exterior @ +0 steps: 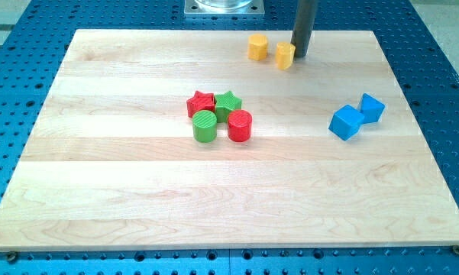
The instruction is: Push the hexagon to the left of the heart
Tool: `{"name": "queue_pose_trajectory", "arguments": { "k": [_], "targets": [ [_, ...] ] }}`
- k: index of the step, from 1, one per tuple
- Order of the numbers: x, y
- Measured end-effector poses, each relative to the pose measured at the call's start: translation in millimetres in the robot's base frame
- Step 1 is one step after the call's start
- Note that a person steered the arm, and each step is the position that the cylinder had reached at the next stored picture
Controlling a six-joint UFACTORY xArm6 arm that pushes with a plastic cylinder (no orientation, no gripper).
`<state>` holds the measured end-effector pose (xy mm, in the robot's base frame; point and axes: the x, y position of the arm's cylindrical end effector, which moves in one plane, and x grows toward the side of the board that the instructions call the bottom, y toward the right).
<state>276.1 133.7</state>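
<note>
Two yellow blocks sit near the view's top edge of the wooden board [137, 191]. The left one [258, 47] looks like the hexagon. The right one [286, 55] looks like the heart, though its shape is hard to make out. They stand a small gap apart, hexagon to the view's left of the heart. My dark rod comes down from the top, and my tip [299, 59] rests against the right side of the right yellow block.
A tight cluster sits mid-board: red star [201, 103], green star [228, 102], green cylinder [205, 126], red cylinder [240, 126]. Two blue blocks stand at the view's right, a cube [345, 122] and a second blue block [372, 107]. A blue perforated table surrounds the board.
</note>
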Motion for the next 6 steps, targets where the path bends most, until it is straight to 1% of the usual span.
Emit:
{"name": "queue_pose_trajectory", "arguments": {
  "k": [1,2,3,4,5,6],
  "targets": [
    [24,-4],
    [-17,5],
    [-42,-51],
    [-41,-96],
    [-65,-141],
    [-31,-146]
  ]
}}
